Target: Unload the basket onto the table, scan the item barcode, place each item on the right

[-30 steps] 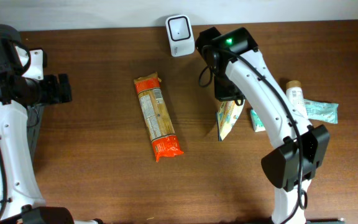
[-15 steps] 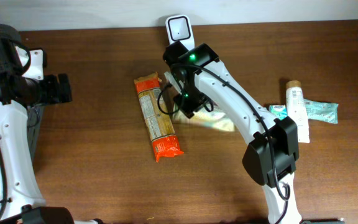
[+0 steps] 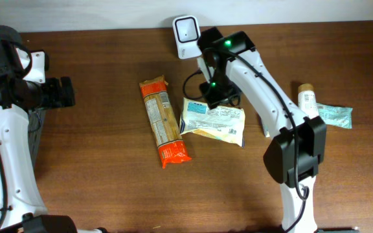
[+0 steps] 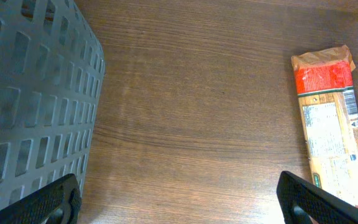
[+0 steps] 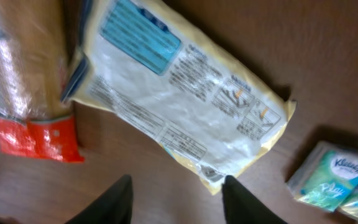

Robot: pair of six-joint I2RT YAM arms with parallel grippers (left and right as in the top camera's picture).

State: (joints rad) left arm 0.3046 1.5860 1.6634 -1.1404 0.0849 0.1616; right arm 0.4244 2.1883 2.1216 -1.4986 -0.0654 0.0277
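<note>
A yellow and white snack bag lies flat on the table, label side up, just right of a long orange pasta packet. The white scanner stands at the table's back edge. My right gripper hovers above the bag's far edge, between bag and scanner. In the right wrist view its jaws stand open and empty, with the bag lying beyond the fingertips. My left gripper is wide open over bare wood at the far left, holding nothing.
A grey slotted basket sits by the left gripper. At the right lie a white bottle and teal tissue packs. The orange packet shows at the right of the left wrist view.
The right gripper carried the snack bag leftward, let it go beside the orange packet, then pulled back toward the scanner. The left arm has not moved.
</note>
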